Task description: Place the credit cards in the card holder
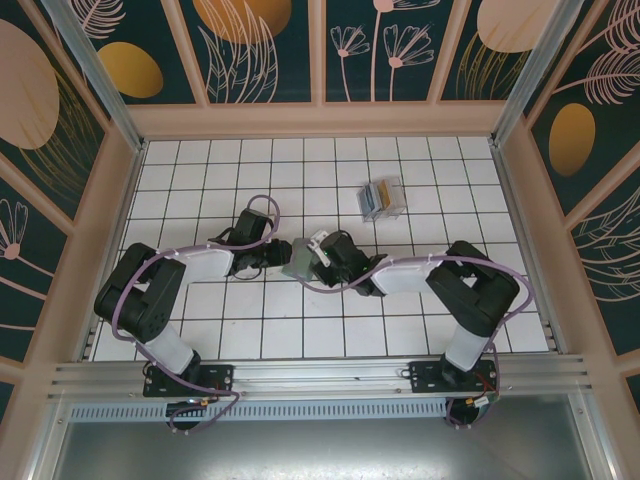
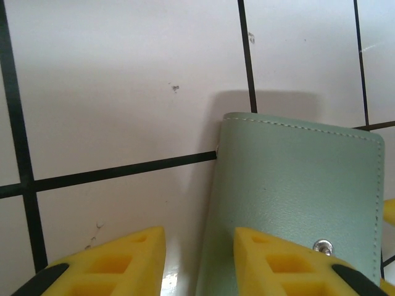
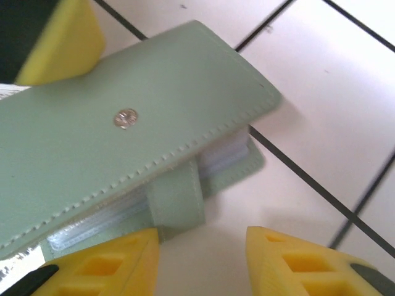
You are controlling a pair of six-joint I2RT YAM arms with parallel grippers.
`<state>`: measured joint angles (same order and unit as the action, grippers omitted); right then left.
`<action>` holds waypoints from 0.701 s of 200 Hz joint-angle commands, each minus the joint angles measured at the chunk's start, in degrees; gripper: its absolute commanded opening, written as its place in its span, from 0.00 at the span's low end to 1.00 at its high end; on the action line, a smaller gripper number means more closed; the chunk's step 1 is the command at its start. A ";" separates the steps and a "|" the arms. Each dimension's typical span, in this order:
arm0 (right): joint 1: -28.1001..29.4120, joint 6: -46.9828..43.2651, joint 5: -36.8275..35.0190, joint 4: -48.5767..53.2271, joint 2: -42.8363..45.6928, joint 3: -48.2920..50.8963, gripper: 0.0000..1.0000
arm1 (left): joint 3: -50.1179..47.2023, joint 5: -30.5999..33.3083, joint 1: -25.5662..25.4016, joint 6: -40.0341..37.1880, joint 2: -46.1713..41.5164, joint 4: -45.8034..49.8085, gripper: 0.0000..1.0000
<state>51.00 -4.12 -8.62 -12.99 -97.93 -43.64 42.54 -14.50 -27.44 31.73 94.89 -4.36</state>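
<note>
Green leatherette holder [image 3: 123, 154] is judged light, floppy, best pinched at the tab [image 3: 178, 200] faced by the spread right gripper [image 3: 200, 235]; left gripper [image 2: 199, 234] is spread too.

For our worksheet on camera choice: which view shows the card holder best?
Right wrist: the card holder shows its snap, strap and clear pockets. Left wrist gives its cover; the top view, a small shape.
</note>
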 commanded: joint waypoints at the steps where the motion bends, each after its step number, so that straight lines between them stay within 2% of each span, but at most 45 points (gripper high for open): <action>1: 0.42 3.31 -6.73 -7.10 4.86 3.95 0.42 | -0.35 -1.45 -0.42 0.86 0.73 -1.84 0.36; 12: 0.12 4.96 -8.46 -8.62 6.30 5.68 0.41 | -0.53 -1.59 -0.42 1.12 0.66 -2.04 0.36; 36: -0.82 6.85 -7.27 -9.75 8.31 8.05 0.41 | -0.97 -2.08 -0.42 1.41 0.23 -2.71 0.36; 45: -1.48 5.99 -3.11 -10.25 8.67 8.67 0.41 | -0.97 -1.96 -0.42 1.33 0.09 -2.71 0.36; 63: -1.62 1.08 10.15 -9.95 8.11 8.66 0.45 | -0.50 -1.34 -0.42 1.30 -0.40 -1.80 0.36; 87: -1.20 -4.69 16.97 -5.78 4.19 4.95 0.46 | 0.18 -0.22 -0.33 1.23 -0.94 -0.78 0.36; 102: -0.82 -8.76 17.21 -5.85 1.92 3.81 0.47 | 0.56 -0.18 -0.25 1.24 -0.94 -0.74 0.37; 140: -1.69 -8.58 12.21 -7.02 -1.34 0.69 0.47 | 0.96 -0.53 -0.26 1.15 0.29 -0.55 0.37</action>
<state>49.84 -10.26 4.19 -19.73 -97.71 -40.21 42.15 -15.53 -27.44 32.58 94.89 -5.76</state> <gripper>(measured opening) 0.465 0.369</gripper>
